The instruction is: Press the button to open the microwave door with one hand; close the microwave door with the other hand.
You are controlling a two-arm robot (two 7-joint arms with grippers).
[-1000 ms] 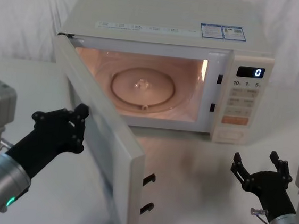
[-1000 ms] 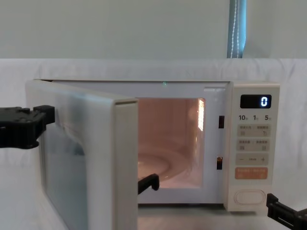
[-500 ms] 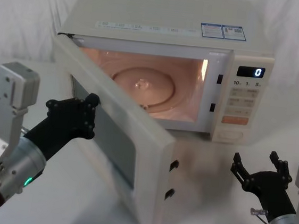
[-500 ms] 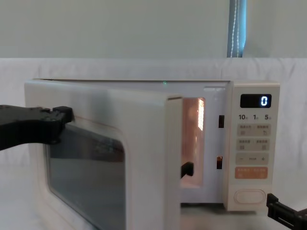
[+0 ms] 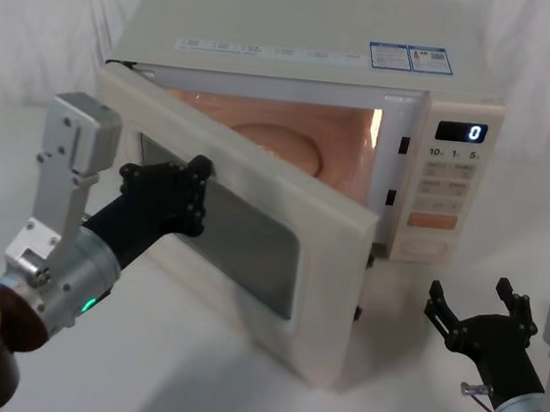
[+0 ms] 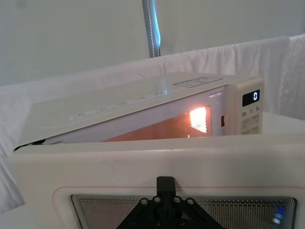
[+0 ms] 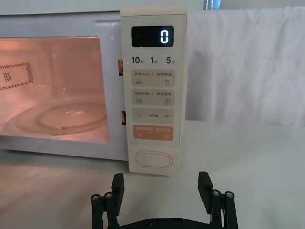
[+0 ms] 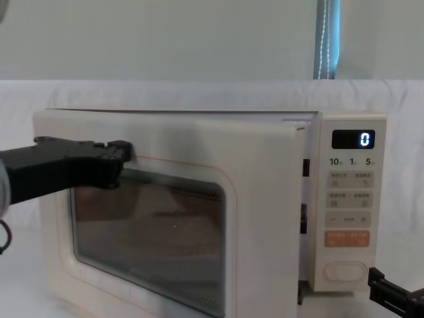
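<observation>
Glossy cream plastic microwave door (image 5: 254, 219) with dark mesh-backed window; matt black left gripper (image 5: 196, 190); white cloth backdrop (image 8: 199, 93).

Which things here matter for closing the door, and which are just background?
In play:
microwave door, part open
left gripper, against the door's outer face
microwave
button
right gripper, fingers open, low in front of the button

Background:
white cloth behind
table

The microwave (image 5: 302, 42) is cream, its cavity glowing warm orange-pink beside a black display with a blue-white "0". The microwave door (image 5: 252, 233) is cream with a dark, finely meshed window and thin pinkish outline. Just above the cream button (image 7: 153, 160) sits an orange key (image 7: 153, 132). Both grippers, left (image 5: 190, 192) and right (image 7: 162, 193), are black.
</observation>
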